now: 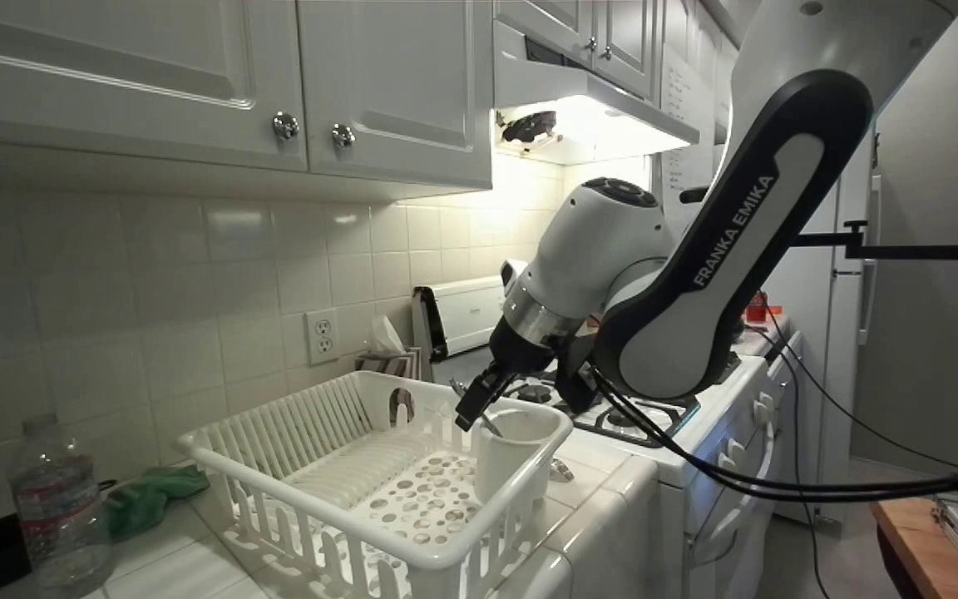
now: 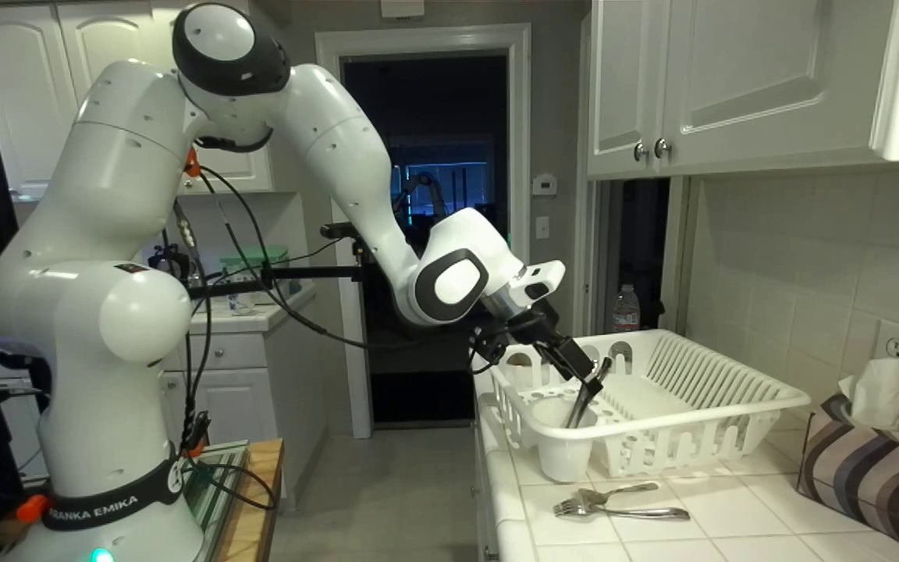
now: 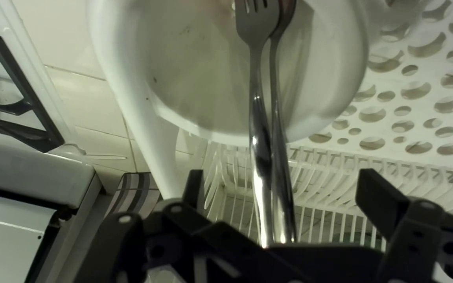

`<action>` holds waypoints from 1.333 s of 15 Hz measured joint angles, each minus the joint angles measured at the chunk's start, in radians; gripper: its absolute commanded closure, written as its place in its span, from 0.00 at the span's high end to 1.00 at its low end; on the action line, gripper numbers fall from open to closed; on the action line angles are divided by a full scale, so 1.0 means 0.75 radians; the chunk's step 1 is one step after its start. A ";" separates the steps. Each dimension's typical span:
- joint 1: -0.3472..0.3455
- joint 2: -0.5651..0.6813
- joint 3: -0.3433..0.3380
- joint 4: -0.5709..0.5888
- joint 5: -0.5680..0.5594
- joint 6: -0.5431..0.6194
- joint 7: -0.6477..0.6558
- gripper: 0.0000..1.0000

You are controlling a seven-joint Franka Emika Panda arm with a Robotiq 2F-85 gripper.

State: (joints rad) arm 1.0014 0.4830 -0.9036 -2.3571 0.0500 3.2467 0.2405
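My gripper (image 3: 283, 188) is open in the wrist view, its two black fingers apart on either side of two metal handles. One is a fork (image 3: 258, 98). The other utensil (image 3: 277, 98) leans against it, its head partly hidden. No finger visibly touches the handles. Both utensils stand tilted in a white cup (image 2: 563, 459), which sits at a corner of a white dish rack (image 2: 703, 433). In both exterior views the gripper (image 1: 469, 414) points down over the cup (image 1: 491, 470). A fork (image 2: 574, 508) and another metal utensil (image 2: 629, 490) lie on the counter beside the rack.
A striped tissue box (image 2: 859, 460) stands on the tiled counter near the wall. A gas stove (image 1: 670, 428) adjoins the counter. A plastic bottle (image 1: 59, 507) and green cloth (image 1: 155, 495) are beyond the rack. White cabinets (image 1: 396, 83) hang above.
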 measured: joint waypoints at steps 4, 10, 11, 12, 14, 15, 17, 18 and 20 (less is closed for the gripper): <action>-0.061 0.017 0.066 0.002 -0.004 0.048 -0.006 0.92; -0.167 0.046 0.151 0.013 -0.008 0.124 -0.010 0.75; -0.179 0.049 0.161 0.014 -0.009 0.130 -0.010 0.73; -0.185 0.052 0.166 0.016 -0.009 0.132 -0.010 0.66; -0.193 0.054 0.173 0.020 -0.009 0.132 -0.010 0.51; -0.197 0.054 0.176 0.022 -0.009 0.132 -0.010 0.45; -0.200 0.056 0.178 0.026 -0.009 0.133 -0.010 0.31; -0.202 0.056 0.178 0.028 -0.009 0.134 -0.010 0.23; -0.204 0.058 0.178 0.034 -0.009 0.134 -0.010 0.08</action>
State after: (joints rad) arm 0.8481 0.5264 -0.7700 -2.3318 0.0436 3.3471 0.2329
